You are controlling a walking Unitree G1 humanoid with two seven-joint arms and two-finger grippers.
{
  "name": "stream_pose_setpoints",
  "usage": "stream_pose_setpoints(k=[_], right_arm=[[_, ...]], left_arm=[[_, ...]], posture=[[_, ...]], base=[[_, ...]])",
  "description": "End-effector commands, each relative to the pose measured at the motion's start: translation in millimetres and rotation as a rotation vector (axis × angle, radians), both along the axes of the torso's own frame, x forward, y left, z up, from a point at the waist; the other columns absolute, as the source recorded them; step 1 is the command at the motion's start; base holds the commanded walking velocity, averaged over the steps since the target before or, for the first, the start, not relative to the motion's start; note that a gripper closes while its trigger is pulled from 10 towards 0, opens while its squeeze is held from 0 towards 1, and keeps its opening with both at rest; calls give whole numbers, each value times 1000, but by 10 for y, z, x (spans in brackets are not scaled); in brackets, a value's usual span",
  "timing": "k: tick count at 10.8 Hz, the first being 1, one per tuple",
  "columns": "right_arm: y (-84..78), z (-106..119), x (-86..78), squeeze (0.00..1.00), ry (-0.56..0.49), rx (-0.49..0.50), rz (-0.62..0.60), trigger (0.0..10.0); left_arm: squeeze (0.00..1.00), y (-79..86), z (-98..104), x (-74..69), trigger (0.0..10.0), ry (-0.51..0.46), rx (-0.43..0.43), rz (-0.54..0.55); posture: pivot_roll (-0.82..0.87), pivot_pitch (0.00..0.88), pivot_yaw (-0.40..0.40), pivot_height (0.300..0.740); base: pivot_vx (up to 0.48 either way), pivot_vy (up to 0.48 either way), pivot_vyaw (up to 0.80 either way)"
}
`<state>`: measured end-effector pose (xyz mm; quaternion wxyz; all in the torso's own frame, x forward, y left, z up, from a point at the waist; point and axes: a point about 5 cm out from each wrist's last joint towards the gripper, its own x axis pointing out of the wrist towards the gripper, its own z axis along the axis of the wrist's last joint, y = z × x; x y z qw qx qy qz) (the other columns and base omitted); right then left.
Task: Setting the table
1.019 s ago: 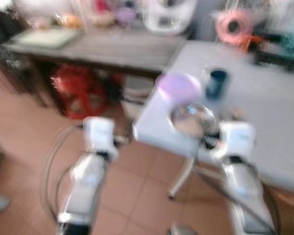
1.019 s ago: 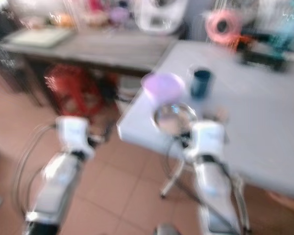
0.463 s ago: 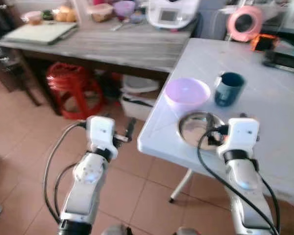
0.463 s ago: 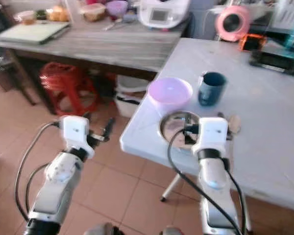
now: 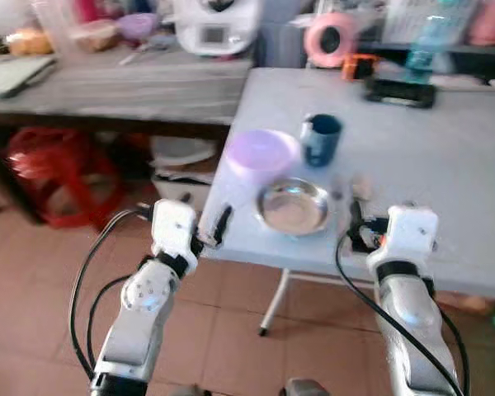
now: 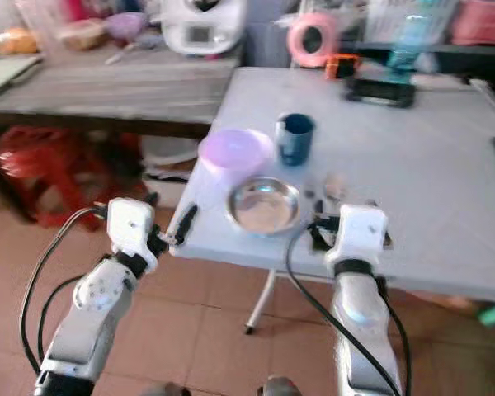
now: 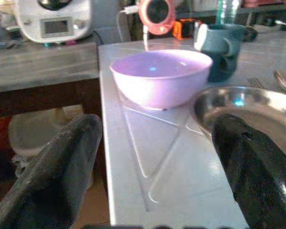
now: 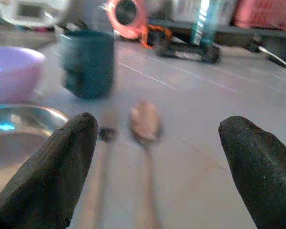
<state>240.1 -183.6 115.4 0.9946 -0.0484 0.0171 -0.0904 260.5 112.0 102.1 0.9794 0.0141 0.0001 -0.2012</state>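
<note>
On the white table [image 5: 445, 165], near its front left corner, sit a lilac bowl [image 5: 261, 153], a teal mug [image 5: 321, 138] and a shiny steel plate [image 5: 293, 208]. A spoon [image 8: 144, 119] and a fork [image 8: 105, 138] lie just right of the plate. My left gripper [image 5: 219, 224] is open at the table's corner edge, pointing at the bowl [image 7: 161, 76] and the plate [image 7: 243, 109]. My right gripper [image 5: 355, 231] is open over the front edge, right of the plate, aimed at the cutlery and mug [image 8: 87, 62]. Both hold nothing.
A wooden side table [image 5: 132, 82] abuts on the left, carrying a white appliance [image 5: 210, 29] and food tubs. A pink round object [image 5: 330, 37], a black device [image 5: 398, 91] and a bottle [image 5: 429, 41] stand at the table's far side. A red stool [image 5: 54, 173] and white bucket [image 5: 181, 153] sit underneath.
The camera has swung right. My right gripper, earlier at the plate's rim, now stands to the right of the plate by the cutlery.
</note>
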Motion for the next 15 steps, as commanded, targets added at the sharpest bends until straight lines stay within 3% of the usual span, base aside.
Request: stream_pose_setpoints(k=[1, 6, 10, 12, 15], right_arm=[[21, -11, 39, 0, 21, 27, 18, 10000], [15, 2, 150, 0, 48, 120, 107, 10000], [147, -49, 300, 0, 171, 289, 311, 10000], [218, -77, 326, 0, 219, 320, 393, 10000], [177, -123, 344, 0, 262, 370, 389, 10000]], left_arm=[[0, 45, 13, -21, 10000, -4, 31, -8], [0, 96, 11, -63, 10000, 14, 68, -27], [0, 148, 11, -120, 10000, 31, 103, -36], [0, 132, 22, -122, 10000, 34, 104, -35], [0, 143, 7, -146, 10000, 44, 106, -27]], posture=[[-48, 0, 62, 740], [-30, 0, 85, 740], [-10, 0, 95, 740], [-7, 0, 92, 740], [-3, 0, 88, 740]], base=[[0, 0, 0], [0, 0, 0], [0, 0, 0], [0, 0, 0], [0, 0, 0]])
